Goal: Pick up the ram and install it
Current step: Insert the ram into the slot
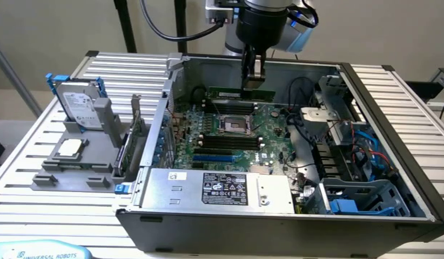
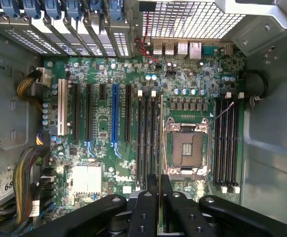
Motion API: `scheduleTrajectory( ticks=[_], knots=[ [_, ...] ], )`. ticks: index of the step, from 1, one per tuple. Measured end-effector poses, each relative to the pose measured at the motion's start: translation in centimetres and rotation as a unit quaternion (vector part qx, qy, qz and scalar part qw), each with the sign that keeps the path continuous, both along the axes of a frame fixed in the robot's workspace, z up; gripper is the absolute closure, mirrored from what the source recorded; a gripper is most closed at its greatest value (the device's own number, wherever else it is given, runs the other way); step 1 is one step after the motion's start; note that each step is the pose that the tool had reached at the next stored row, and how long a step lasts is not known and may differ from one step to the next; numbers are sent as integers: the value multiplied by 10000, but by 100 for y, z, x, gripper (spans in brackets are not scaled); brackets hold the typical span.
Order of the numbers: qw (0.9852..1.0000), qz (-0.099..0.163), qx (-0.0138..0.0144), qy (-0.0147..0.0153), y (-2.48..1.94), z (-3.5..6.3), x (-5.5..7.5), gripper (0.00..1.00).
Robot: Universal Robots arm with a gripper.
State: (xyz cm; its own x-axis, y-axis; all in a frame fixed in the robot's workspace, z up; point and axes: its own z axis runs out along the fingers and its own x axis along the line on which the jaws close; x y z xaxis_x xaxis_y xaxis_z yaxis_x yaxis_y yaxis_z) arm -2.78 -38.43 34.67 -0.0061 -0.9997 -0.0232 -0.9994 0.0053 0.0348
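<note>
Gripping ram [image 1: 240,94] in pincer [image 1: 252,81], motherboard [image 2: 117,176] marked DELL

Even, soft indoor light fills both views. The motherboard [image 2: 148,123] is bright and sharp from the wrist, while the perforated case panel [image 2: 192,19] glares white. Case walls [image 1: 207,70] cast mild shadows.

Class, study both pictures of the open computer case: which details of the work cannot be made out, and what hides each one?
- Exterior view: the tool covers the middle of the ram, so the contact with it is hidden.
- Wrist view: the ram is edge-on, a thin line; its chips are unreadable.
- Exterior view: whether the ram is over a particular slot cannot be told; the view's slant and the ram itself block it.
- Wrist view: the tool's fingertips hide the faces of the ram where they grip it.
</note>
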Motion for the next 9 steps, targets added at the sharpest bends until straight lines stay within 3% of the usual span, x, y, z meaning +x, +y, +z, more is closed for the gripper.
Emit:
scheduleTrajectory(
  ticks=[4,9],
  knots=[
    [10000,1,6,0,-5,-55,1,86],
    [10000,0,8,9,-59,-146,0,86]
  ],
)
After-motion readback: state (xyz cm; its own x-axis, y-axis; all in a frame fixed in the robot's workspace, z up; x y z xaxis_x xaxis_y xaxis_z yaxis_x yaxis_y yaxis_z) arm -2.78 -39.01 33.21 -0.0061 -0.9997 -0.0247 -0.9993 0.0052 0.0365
